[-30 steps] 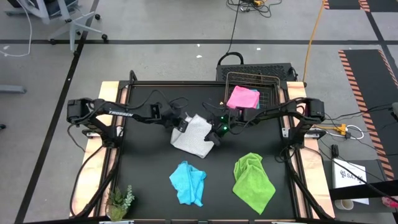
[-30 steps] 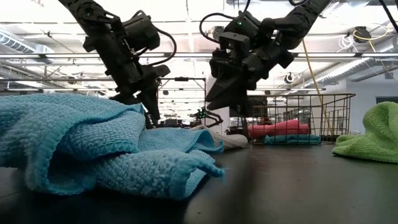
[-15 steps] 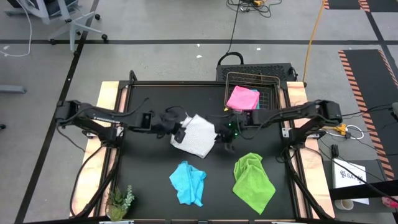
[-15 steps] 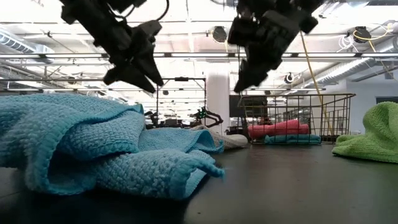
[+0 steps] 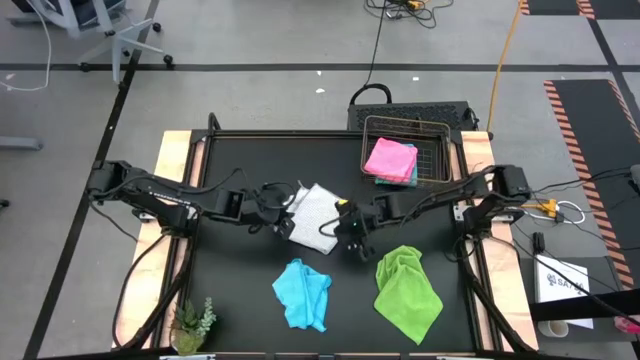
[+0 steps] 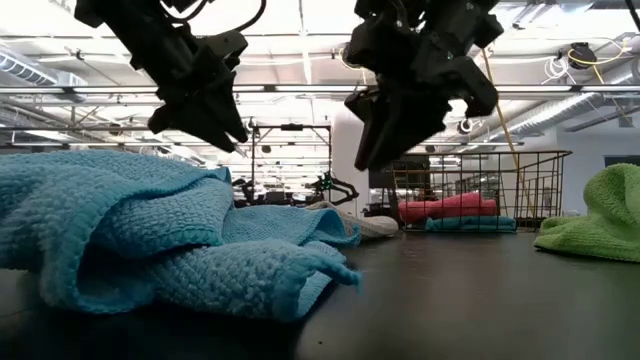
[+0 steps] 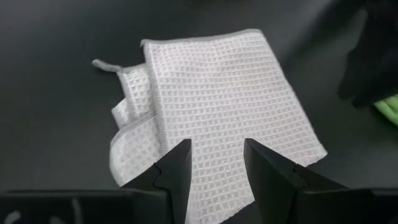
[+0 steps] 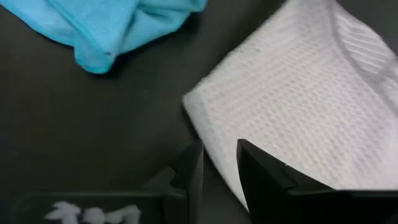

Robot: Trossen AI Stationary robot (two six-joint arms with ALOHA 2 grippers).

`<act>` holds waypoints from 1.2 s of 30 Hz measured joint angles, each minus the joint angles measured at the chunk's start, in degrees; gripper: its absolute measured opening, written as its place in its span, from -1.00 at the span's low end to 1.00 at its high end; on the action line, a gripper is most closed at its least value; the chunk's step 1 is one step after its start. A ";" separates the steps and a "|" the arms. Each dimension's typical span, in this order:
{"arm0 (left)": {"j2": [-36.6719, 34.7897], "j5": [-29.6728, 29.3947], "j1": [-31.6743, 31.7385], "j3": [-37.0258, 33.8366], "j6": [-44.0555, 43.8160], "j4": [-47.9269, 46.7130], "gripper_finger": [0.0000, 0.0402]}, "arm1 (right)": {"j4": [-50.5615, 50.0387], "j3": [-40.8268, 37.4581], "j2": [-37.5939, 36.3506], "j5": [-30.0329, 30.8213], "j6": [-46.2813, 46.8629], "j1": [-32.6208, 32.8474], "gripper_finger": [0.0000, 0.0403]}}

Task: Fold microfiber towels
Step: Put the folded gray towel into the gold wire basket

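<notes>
**Both grippers hang over the white-grey towel**

You have the black table (image 5: 230,290) carrying a wire basket (image 5: 435,170) at its far right, with the pink towel (image 5: 391,158) stacked on a blue one inside. The lime green towel (image 5: 407,288) and crumpled light blue towel (image 5: 302,292) lie near the front edge. The white-grey towel (image 5: 315,216) lies folded at centre. Your left gripper (image 7: 216,163) hovers above it, fingers apart, empty. Your right gripper (image 8: 219,165) hangs over its corner, fingers slightly apart, gripping nothing.
</notes>
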 joint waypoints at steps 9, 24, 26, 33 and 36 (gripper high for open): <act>0.02 0.00 0.16 -0.02 -2.09 -0.57 -0.26 | 4.21 0.02 3.14 2.99 -1.17 2.89 -0.29; 0.02 0.00 0.64 -0.02 -3.29 -1.19 -0.26 | 10.03 -0.17 7.00 2.54 -4.58 3.29 0.00; 0.02 0.00 0.63 -0.02 -3.68 -1.71 -0.26 | 11.66 -0.17 8.36 2.52 -4.58 3.27 -0.01; 0.02 0.00 0.65 -0.02 -4.10 -2.40 -0.26 | 13.25 -0.18 12.02 2.52 -4.57 3.22 -0.01; 0.02 0.01 0.64 -0.02 -4.39 -3.32 -0.26 | 13.76 -0.17 13.37 2.49 -4.35 3.22 -0.01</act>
